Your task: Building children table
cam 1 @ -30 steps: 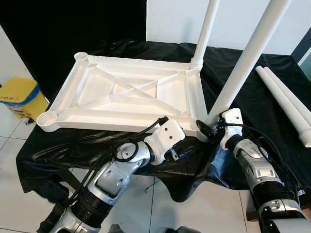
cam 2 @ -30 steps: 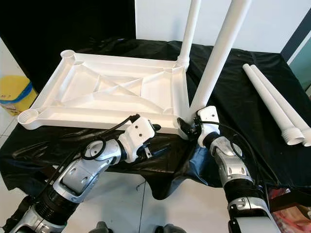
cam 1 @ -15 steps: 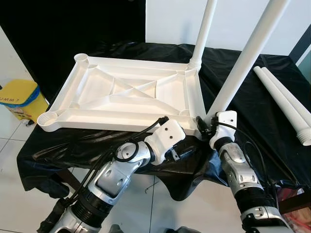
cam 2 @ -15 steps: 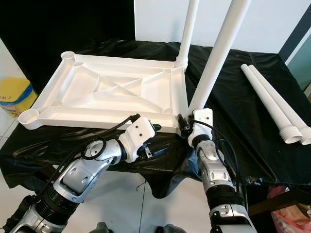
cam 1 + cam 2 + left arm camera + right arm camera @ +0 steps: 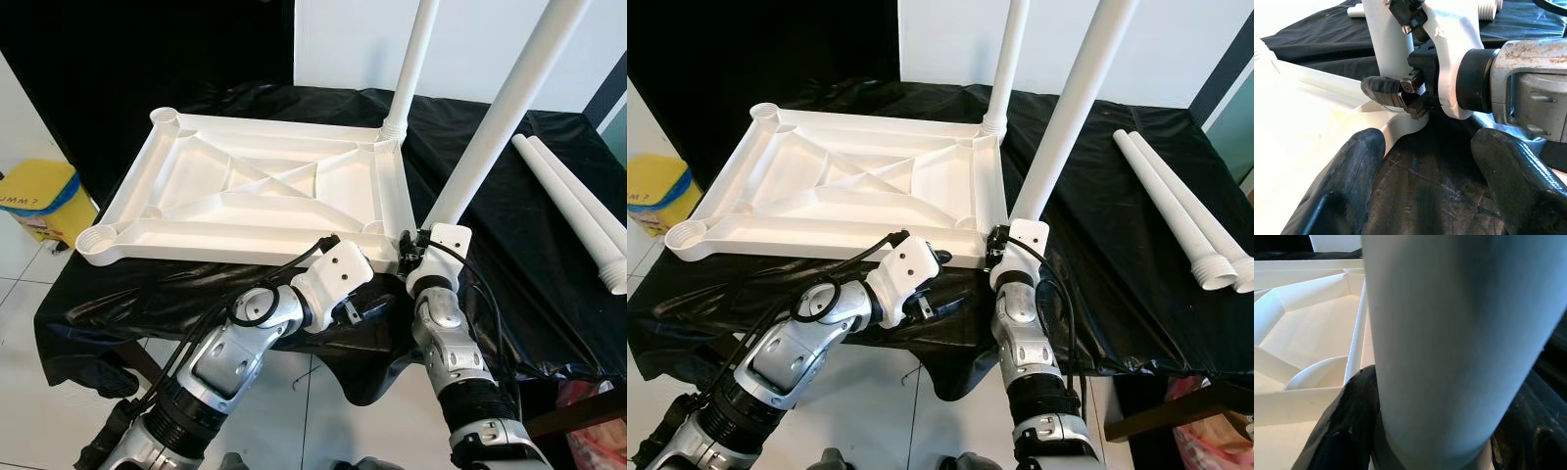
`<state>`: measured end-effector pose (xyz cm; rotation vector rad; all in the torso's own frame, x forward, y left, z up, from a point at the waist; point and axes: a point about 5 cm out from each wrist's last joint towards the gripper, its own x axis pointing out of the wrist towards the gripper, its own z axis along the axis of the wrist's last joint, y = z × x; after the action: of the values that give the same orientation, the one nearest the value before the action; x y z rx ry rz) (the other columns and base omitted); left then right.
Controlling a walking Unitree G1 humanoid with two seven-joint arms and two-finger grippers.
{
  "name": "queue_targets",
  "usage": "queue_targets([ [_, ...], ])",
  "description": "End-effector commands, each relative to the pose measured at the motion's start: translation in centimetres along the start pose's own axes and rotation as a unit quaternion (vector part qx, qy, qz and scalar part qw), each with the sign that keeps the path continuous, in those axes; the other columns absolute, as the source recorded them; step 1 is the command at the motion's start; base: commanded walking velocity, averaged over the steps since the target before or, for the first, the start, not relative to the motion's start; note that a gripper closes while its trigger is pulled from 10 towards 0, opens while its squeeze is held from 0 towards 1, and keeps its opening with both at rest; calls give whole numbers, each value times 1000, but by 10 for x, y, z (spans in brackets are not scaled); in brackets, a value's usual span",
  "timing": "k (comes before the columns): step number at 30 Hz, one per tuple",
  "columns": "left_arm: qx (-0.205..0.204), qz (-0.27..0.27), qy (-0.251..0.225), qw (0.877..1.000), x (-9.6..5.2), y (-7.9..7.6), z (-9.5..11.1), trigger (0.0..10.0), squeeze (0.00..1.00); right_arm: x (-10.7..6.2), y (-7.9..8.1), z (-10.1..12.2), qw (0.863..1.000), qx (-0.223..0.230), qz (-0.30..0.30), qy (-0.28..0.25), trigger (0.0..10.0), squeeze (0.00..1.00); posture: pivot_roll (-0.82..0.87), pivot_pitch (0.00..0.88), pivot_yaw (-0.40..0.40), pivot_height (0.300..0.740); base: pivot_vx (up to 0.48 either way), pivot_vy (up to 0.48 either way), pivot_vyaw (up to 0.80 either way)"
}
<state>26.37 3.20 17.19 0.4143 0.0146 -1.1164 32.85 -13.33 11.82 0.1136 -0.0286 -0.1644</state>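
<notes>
On black cloth (image 5: 490, 206), ribbed white tabletop (image 5: 245, 191) lies upturned.

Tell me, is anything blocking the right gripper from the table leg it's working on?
Nothing visible. The right gripper is already closed around the base of the near leg, where it meets the upturned tabletop's corner socket.

White plastic tabletop (image 5: 245, 196) and white legs (image 5: 490, 137) on a glossy black cloth (image 5: 509, 235); a yellow bin (image 5: 39, 196) with a blue band.
</notes>
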Motion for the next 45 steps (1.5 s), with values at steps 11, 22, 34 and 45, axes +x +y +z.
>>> queue_targets([
  [11,5,-14,2,1000,0,-1,0,10000,0,-6,2,-6,1000,-11,17,-3,10000,1000,13,106,-59,740,0,0,0],
  [22,7,-16,3,1000,2,-1,0,10000,0,-6,-11,7,987,-35,147,-45,10000,1000,14,102,-64,740,0,0,0],
  [34,12,-16,2,1000,3,0,1,10000,0,13,-27,21,956,-104,271,-42,10000,0,19,92,-67,740,0,0,0],
  [45,10,-7,5,1000,0,1,0,10000,0,14,-41,3,953,-116,280,4,0,0,38,92,-77,740,0,0,0],
])
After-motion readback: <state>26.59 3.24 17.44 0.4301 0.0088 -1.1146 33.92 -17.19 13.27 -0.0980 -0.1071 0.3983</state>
